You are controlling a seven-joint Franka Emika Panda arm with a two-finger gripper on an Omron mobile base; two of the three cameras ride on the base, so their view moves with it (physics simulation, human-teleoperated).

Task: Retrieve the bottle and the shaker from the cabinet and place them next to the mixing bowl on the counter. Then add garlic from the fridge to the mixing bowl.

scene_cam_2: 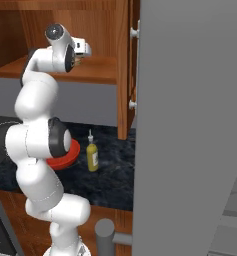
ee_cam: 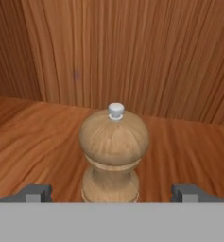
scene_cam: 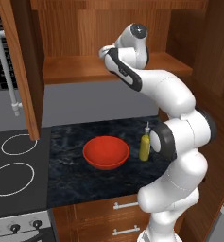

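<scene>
The wooden shaker, with a small white knob on top, stands upright on the cabinet shelf. My gripper is open, with its dark fingertips on either side of the shaker's base and apart from it. From the right base view, the hand reaches into the cabinet above the shelf. The yellow bottle stands on the dark counter just right of the red mixing bowl. The arm partly hides the bowl beside the bottle. The garlic is out of view.
The cabinet's open doors hang at the left and at the right. A stovetop lies left of the counter. A tall grey fridge wall stands close on the right. Drawers sit under the counter.
</scene>
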